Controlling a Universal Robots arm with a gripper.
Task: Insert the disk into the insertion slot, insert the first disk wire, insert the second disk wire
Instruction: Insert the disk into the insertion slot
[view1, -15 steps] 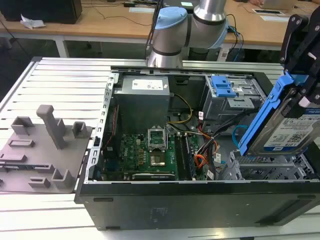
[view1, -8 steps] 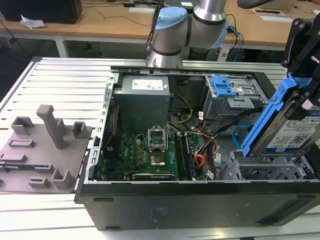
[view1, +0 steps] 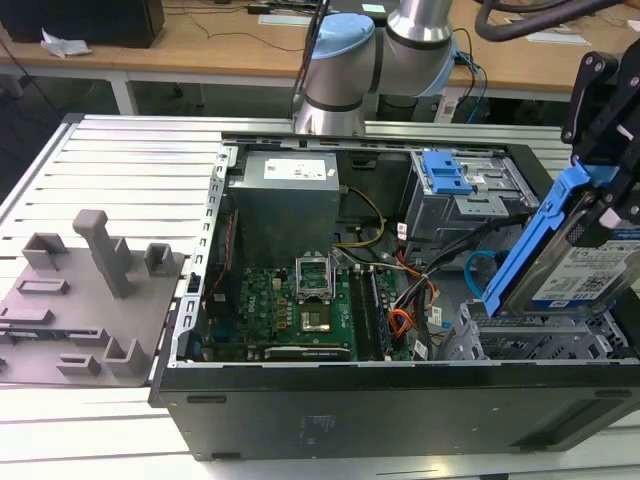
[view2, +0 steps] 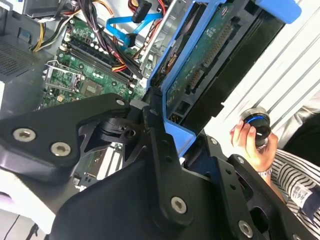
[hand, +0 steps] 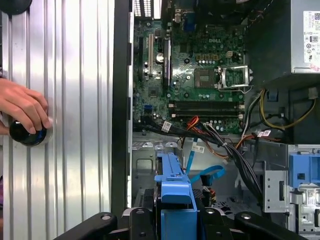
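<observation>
At the near corner of the open case (view1: 400, 400), on the exterior view's right, the gripper (view1: 600, 190) has its jaws closed on the blue frame of the disk (view1: 585, 270). The disk hangs steeply tilted with its lower end at the mouth of the slot (view1: 520, 345); whether the two touch cannot be told. Insertion is the step in hand and is not yet done. Doing it well would seem to call for squaring the disk's frame to the slot's perforated walls before any push, since a tilted entry could jam on the rim. The blue cable (hand: 207, 172) loops just beside the slot and looks liable to be pinched, so the path should run clear of it. A slow, straight descent seems wisest. Beside the case, a person's hand (hand: 22, 107) rests on a dark knob (hand: 29, 135).
</observation>
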